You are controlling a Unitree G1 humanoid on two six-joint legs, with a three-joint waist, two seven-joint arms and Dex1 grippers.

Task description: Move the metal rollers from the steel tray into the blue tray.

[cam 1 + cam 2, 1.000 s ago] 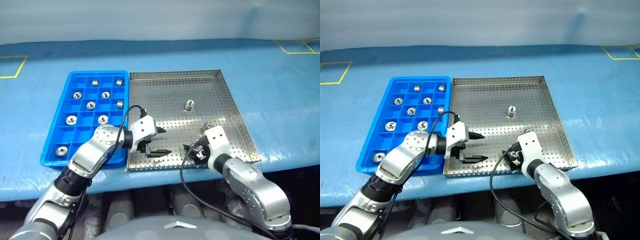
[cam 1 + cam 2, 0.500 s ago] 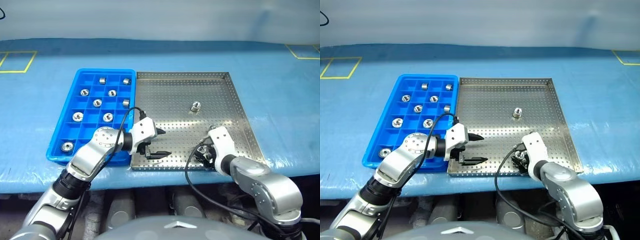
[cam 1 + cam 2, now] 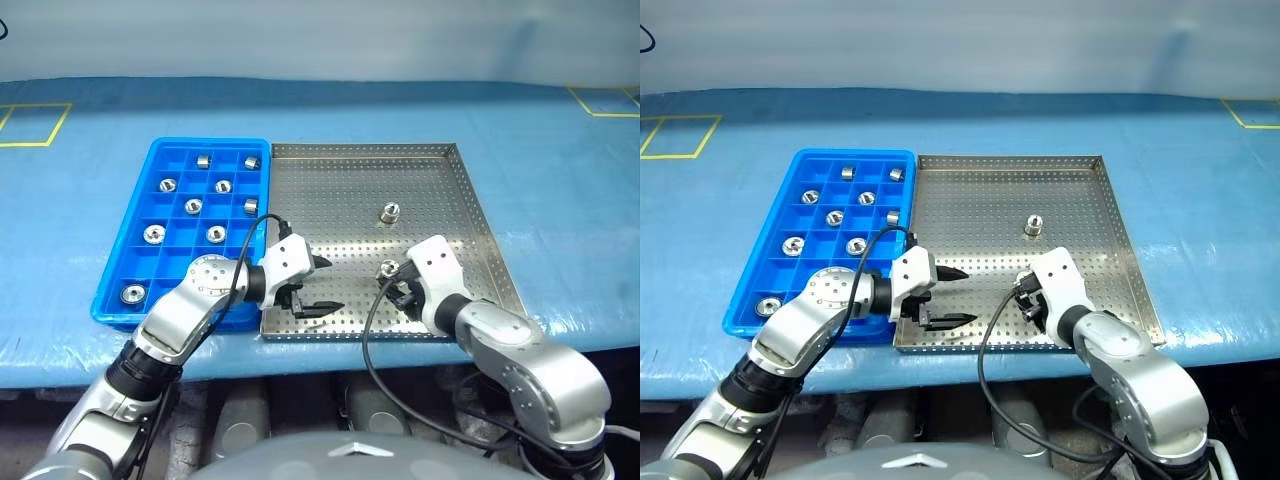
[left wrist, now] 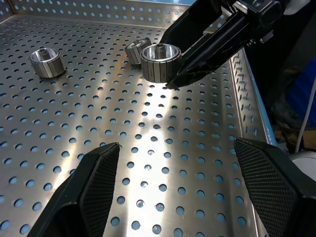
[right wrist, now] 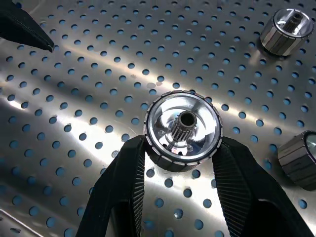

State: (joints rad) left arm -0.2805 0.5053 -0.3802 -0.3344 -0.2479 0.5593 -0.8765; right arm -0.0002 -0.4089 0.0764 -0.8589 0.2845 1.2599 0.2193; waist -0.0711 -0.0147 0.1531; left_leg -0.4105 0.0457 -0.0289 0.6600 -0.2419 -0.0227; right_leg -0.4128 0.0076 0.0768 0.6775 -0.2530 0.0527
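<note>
A metal roller is held between the closed black fingers of the right gripper, clear of the perforated floor near the front of the steel tray. Two more rollers are left in that tray — one farther back, another just behind the gripped one. The left gripper is seen with its fingers spread wide and empty, hovering over the tray's near-left corner. Nine rollers are already seated in the blue tray to the left — one per compartment. For this carry to be done well, the grip is best kept square across the roller's ribbed rim, the piece lifted well clear of both rims, then lowered into a vacant cell before being released.
</note>
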